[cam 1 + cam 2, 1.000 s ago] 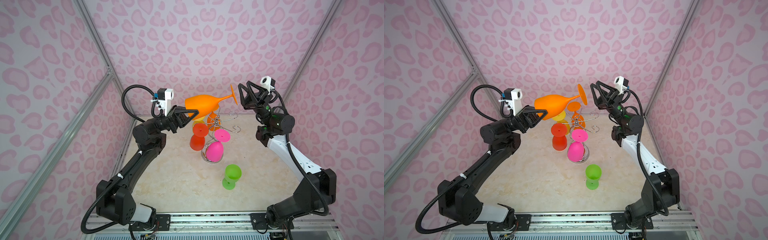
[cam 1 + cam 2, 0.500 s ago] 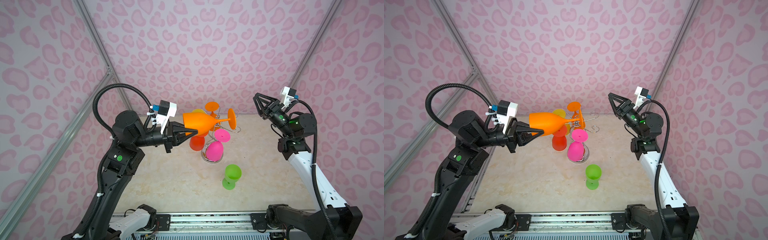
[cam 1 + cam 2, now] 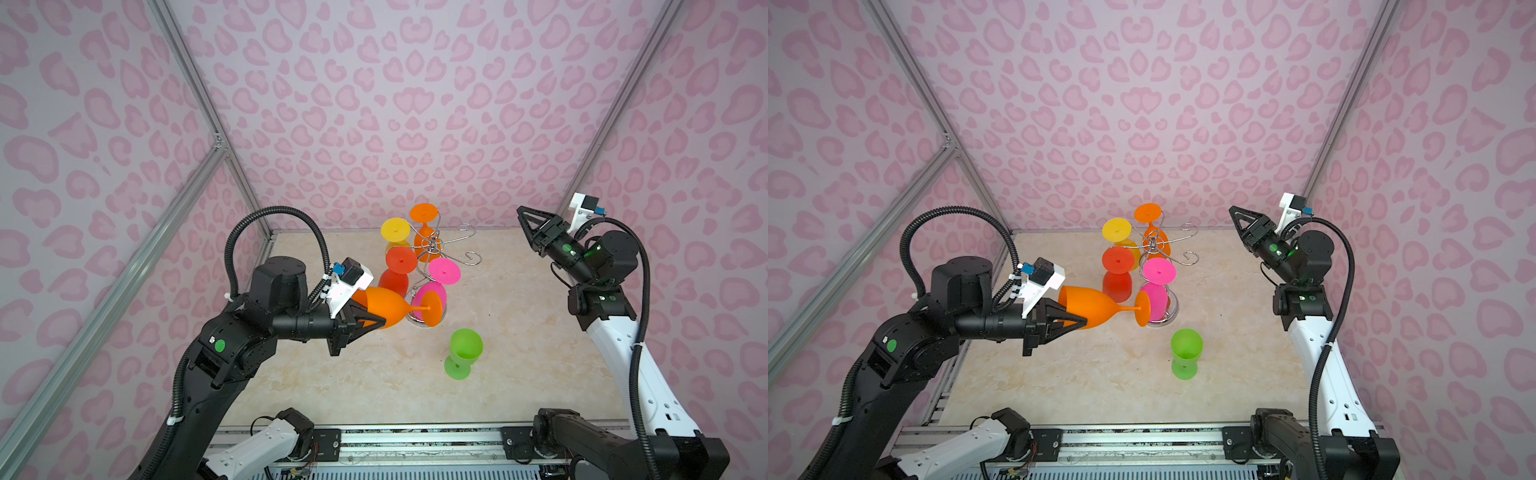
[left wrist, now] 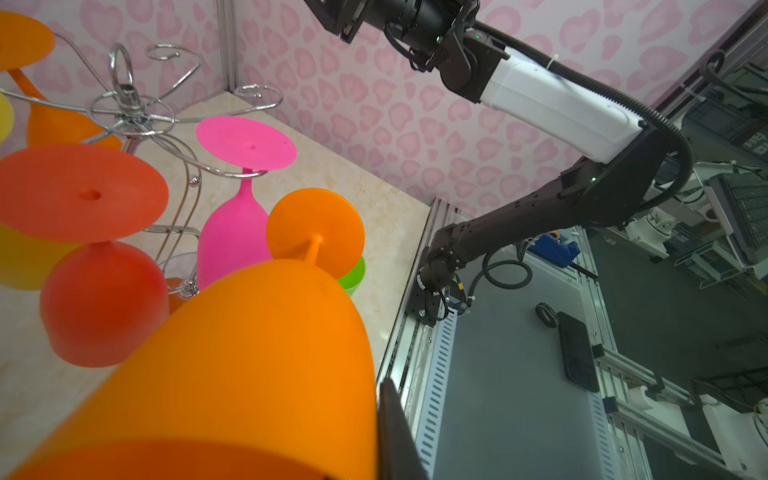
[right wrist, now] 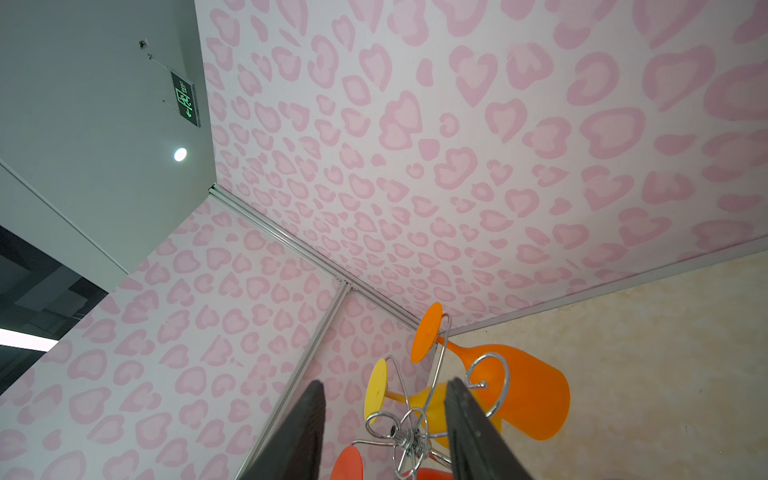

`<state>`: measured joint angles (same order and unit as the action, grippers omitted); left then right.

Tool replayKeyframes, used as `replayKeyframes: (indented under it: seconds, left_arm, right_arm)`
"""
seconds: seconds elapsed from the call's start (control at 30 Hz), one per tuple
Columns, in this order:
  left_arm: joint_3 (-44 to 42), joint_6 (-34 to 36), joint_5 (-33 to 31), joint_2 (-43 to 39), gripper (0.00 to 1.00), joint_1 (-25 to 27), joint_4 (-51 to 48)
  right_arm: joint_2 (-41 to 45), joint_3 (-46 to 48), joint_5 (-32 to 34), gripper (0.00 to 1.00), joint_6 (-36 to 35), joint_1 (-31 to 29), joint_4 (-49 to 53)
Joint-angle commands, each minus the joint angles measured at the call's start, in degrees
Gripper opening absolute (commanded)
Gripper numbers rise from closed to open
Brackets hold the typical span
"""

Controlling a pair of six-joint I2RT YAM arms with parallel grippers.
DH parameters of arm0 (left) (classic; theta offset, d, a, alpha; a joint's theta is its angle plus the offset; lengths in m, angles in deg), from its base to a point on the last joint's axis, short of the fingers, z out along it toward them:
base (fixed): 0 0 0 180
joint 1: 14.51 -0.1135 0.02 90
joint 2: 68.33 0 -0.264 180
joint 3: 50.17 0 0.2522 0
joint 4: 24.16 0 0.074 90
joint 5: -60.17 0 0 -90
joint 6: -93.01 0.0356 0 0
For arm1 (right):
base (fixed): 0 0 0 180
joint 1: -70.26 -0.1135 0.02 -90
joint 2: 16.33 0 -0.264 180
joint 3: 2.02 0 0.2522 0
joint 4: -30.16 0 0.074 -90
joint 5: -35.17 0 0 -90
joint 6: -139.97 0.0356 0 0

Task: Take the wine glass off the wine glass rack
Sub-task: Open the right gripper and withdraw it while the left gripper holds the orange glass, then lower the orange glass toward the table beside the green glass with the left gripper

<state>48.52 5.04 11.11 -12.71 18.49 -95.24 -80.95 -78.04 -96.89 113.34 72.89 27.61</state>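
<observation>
An orange wine glass (image 3: 386, 308) (image 3: 1096, 307) lies on its side in the air, left of and below the wine glass rack's arms, its foot pointing at the rack. My left gripper (image 3: 376, 322) (image 3: 1077, 320) is shut on its bowl; one finger (image 4: 395, 424) presses the bowl (image 4: 249, 365), the other is hidden. The chrome wine glass rack (image 3: 432, 248) (image 3: 1154, 245) (image 4: 129, 112) (image 5: 401, 432) carries yellow, orange, red and pink glasses upside down. My right gripper (image 3: 521, 214) (image 3: 1233, 212) (image 5: 386, 382) stands open and empty at the right, well clear of the rack.
A green glass (image 3: 464, 352) (image 3: 1185, 351) stands upright on the marble table (image 3: 540, 332) in front of the rack. Pink patterned walls with aluminium posts (image 3: 241, 183) close three sides. A metal rail (image 3: 415, 440) runs along the front edge.
The left arm has carried the orange glass down and forward, away from the rack's top. The right gripper, earlier beside the glass's foot, has drawn back to the right.
</observation>
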Motion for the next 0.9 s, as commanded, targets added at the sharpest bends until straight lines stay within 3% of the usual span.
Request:
replayKeyframes:
  seconds: [0.0, 0.23, 0.87]
  left_arm:
    - [-0.92, 2.26, -5.56, 0.32, 0.01, 2.17, -4.84]
    - [-3.07, 1.86, -20.23, 4.98, 0.01, 9.96, -7.7]
    - [-4.68, -1.05, -35.15, 22.74, 0.01, 21.2, -10.79]
  right_arm:
    - [0.2, 0.96, -0.59, 0.47, -1.23, 0.09, 0.44]
    - [0.02, 1.46, -0.48, 0.47, -2.61, 0.18, 2.57]
    - [-1.33, 2.01, 0.22, 0.47, -5.51, 0.27, 6.32]
